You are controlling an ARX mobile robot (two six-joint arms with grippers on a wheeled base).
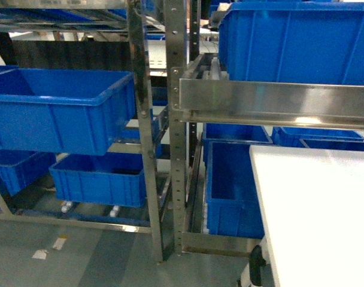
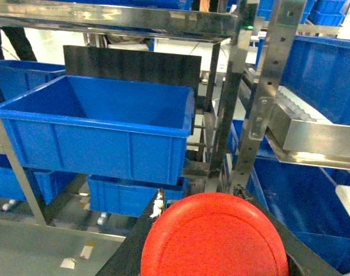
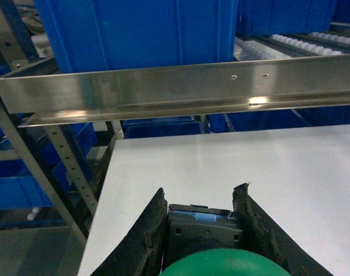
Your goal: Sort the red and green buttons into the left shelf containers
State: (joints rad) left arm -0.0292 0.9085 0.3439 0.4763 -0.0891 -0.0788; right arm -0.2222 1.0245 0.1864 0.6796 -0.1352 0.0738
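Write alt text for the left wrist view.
A round red button fills the bottom of the frame, held in the left gripper, whose dark jaws flank it. Ahead and higher sits a large, deep blue bin on a steel shelf, with a black panel behind it and more blue bins below.

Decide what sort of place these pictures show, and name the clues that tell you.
Probably a warehouse or factory parts store. Steel racking with perforated uprights holds rows of blue plastic bins on several levels, some on roller tracks, and a bare grey floor lies below.

red button (image 2: 214, 237) body hidden, green button (image 3: 224, 265) cap cropped
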